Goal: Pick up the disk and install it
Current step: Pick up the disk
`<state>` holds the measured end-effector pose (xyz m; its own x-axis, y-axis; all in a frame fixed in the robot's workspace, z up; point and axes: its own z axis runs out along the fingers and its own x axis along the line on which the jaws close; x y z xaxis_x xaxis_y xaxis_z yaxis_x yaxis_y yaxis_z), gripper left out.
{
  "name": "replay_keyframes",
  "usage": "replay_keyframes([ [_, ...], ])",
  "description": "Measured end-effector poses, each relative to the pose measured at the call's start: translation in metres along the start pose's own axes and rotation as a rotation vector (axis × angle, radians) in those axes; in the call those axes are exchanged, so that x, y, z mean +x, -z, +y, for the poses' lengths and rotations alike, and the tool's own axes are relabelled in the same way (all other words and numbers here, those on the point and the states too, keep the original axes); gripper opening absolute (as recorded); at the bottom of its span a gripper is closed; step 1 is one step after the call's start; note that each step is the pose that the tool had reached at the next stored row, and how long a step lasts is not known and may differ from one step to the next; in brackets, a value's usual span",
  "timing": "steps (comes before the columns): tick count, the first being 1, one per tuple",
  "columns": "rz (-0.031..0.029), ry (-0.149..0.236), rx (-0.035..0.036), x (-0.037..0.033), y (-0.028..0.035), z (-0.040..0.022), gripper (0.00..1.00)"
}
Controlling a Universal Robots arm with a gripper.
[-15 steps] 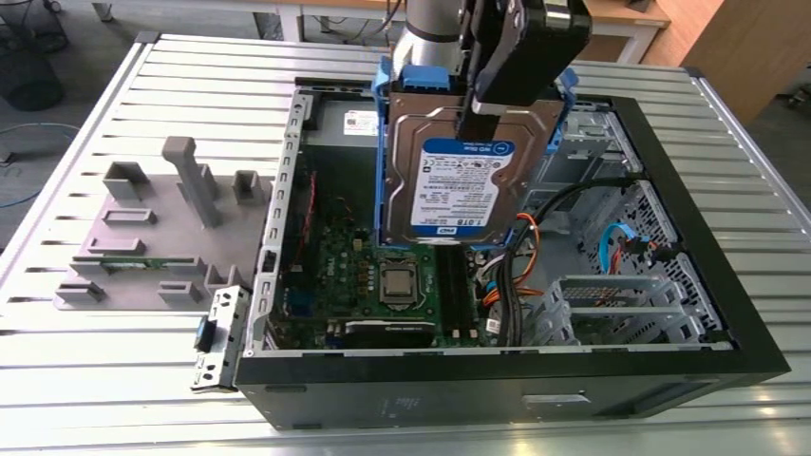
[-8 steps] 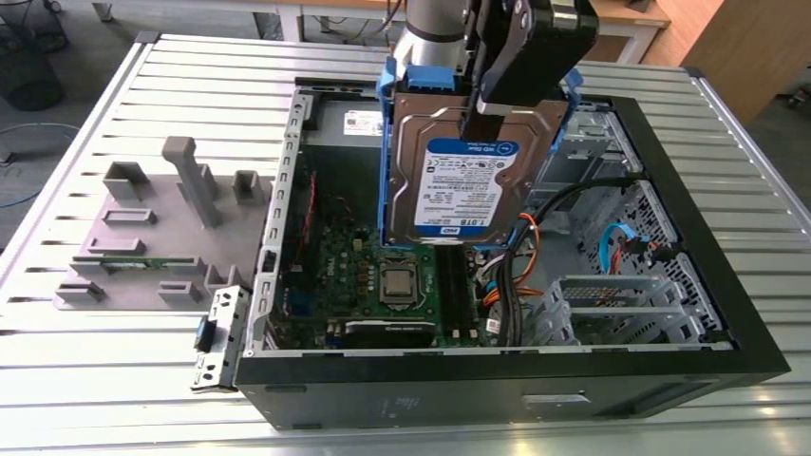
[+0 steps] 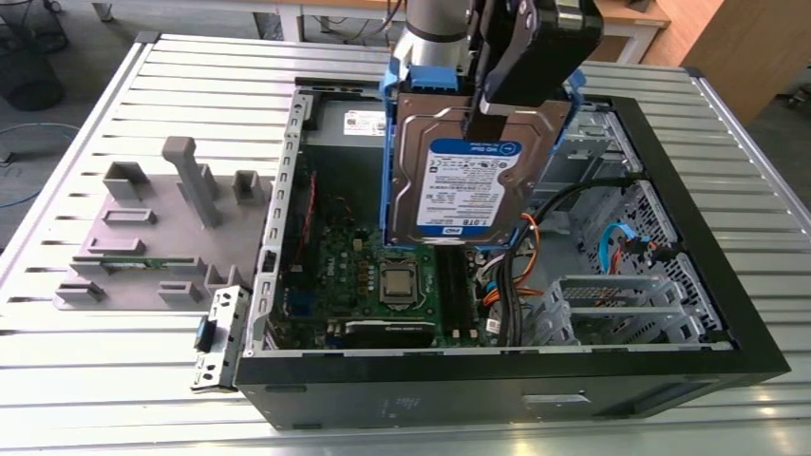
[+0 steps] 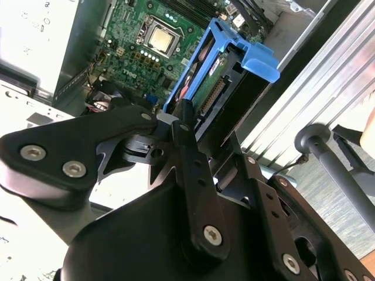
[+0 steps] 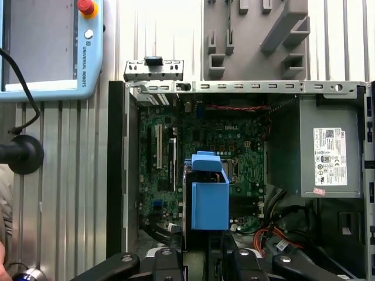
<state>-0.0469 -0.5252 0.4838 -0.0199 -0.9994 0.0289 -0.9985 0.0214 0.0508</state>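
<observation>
The hand [image 3: 485,122] pinches the disk [image 3: 462,185] across its flat faces, one finger pressed on the labelled side and the other behind it. The disk hangs clear above the open computer case [image 3: 507,378], over the motherboard [image 3: 393,275] in the middle of the case, touching nothing inside. It is held on end, with the grip near its upper end. This probably keeps the lower end and the blue carrier frame free of the fingers and lets the disk clear the case walls.

In the first wrist view the frame of the disk [image 5: 210,196] sits over the board, well inside the case's black wall [image 5: 117,175] and apart from the grey metal box [image 5: 328,152] in the case's corner. The case lies open-side up on the slatted counter [image 3: 127,380], which probably gives access from above.
</observation>
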Motion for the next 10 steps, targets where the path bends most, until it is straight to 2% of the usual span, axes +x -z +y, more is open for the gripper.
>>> replay_keyframes([
  [10,0.0,0.0,0.0,-0.0004,0.0011,-0.0226,0.35],
])
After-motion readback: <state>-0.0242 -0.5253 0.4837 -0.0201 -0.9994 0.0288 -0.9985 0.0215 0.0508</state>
